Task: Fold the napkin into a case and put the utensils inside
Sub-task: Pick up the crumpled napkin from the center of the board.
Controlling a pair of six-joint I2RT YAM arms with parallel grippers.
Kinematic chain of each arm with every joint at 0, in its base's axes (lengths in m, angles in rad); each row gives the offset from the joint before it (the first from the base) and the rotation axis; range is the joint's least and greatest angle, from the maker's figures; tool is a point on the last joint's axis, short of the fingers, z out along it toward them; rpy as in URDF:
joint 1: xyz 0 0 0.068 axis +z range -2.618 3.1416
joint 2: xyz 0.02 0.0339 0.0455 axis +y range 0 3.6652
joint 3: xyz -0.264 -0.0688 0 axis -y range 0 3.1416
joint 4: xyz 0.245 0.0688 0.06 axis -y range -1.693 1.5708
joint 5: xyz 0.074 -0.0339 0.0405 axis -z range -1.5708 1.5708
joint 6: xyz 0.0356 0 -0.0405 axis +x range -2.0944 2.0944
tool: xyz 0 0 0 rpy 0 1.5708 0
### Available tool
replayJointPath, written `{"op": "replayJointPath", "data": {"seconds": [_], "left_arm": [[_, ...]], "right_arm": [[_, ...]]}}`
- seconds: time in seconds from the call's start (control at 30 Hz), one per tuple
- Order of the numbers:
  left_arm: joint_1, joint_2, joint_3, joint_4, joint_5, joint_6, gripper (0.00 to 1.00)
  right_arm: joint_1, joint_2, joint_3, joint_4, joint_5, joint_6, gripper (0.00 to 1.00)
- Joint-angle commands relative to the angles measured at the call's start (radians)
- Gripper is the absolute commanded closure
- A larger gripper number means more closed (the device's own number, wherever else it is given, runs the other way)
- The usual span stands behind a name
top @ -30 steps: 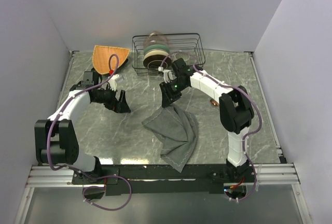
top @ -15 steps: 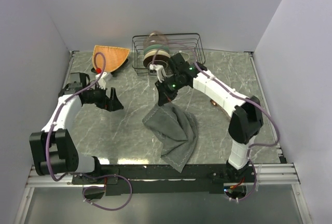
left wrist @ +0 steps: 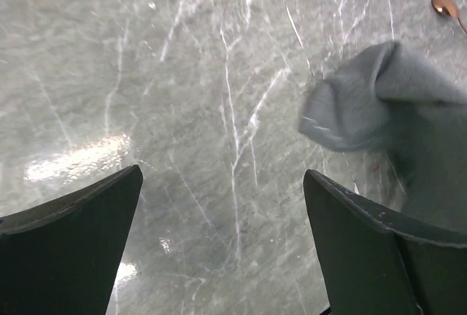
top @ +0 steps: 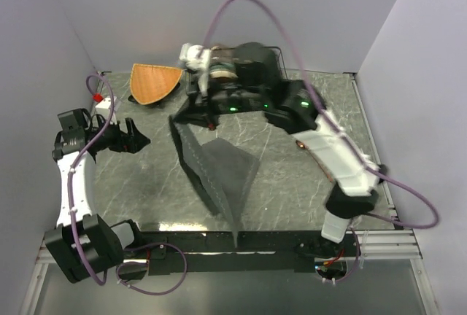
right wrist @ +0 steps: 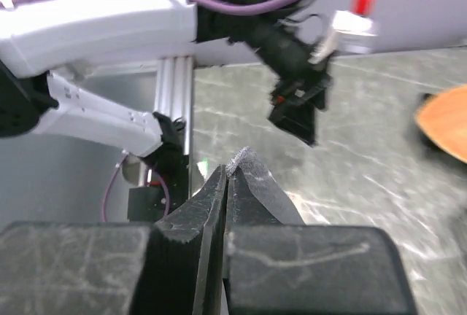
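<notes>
my right gripper [right wrist: 225, 180] is clamped tight, both fingers pressed together on one corner of the dark grey napkin [top: 219, 173] — in my right wrist view a small peak of cloth sticks up between the tips. the right arm stretches far across, past the middle of the table toward the left, just in front of the wire rack [top: 276, 55], and holds that corner up in the air. from there the napkin hangs as a long slanted sheet, wide near the top and narrowing to a point at the near edge of the marble table [top: 131, 184]. it is loose and rumpled, not yet folded into a case.

my left gripper [left wrist: 222, 184] is spread wide with nothing between its fingers. it sits over bare marble on the left side of the table, apart from the cloth — its wrist camera sees a soft, bunched fold of the napkin off to the right.

a copper spoon [left wrist: 443, 5] lies on the table on the right side, beyond the napkin and close to my right forearm in the top view, not touching the cloth. an orange fan-shaped mat [top: 155, 82] lies at the far left, just beside the rack.
</notes>
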Motion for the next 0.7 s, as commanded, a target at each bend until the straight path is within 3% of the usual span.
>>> {"op": "replayJointPath", "data": {"seconds": [0.0,0.13,0.2,0.23,0.33,0.4,0.43,0.53,0.67], "left_arm": [[0.027,-0.052,0.008,0.019,0.044,-0.027,0.01],[0.024,-0.055,0.008,0.001,0.119,0.023,0.01],[0.015,-0.044,0.021,-0.071,0.136,0.081,0.01],[-0.006,-0.029,0.027,-0.109,0.121,0.186,0.01],[-0.077,-0.015,0.029,-0.281,0.047,0.407,0.05],[-0.114,-0.037,-0.017,-0.326,0.012,0.469,0.05],[-0.226,-0.066,-0.078,-0.311,-0.055,0.521,0.04],[-0.365,-0.067,-0.138,-0.241,-0.114,0.494,0.04],[-0.454,0.079,-0.082,-0.269,-0.119,0.479,0.07]], "right_arm": [[-0.05,-0.302,-0.259,0.052,0.259,0.046,1.0],[-0.195,-0.569,-0.676,0.133,0.417,0.026,1.0],[-0.325,-0.693,-0.946,0.201,0.461,-0.008,1.0],[-0.408,-0.76,-1.105,0.26,0.491,-0.05,1.0],[-0.526,-0.824,-1.29,0.295,0.466,-0.1,1.0],[-0.577,-0.839,-1.348,0.313,0.458,-0.098,1.0],[-0.602,-0.844,-1.417,0.336,0.457,-0.079,1.0],[-0.619,-0.839,-1.447,0.342,0.45,-0.052,1.0],[-0.625,-0.849,-1.456,0.345,0.441,-0.034,1.0]]}}
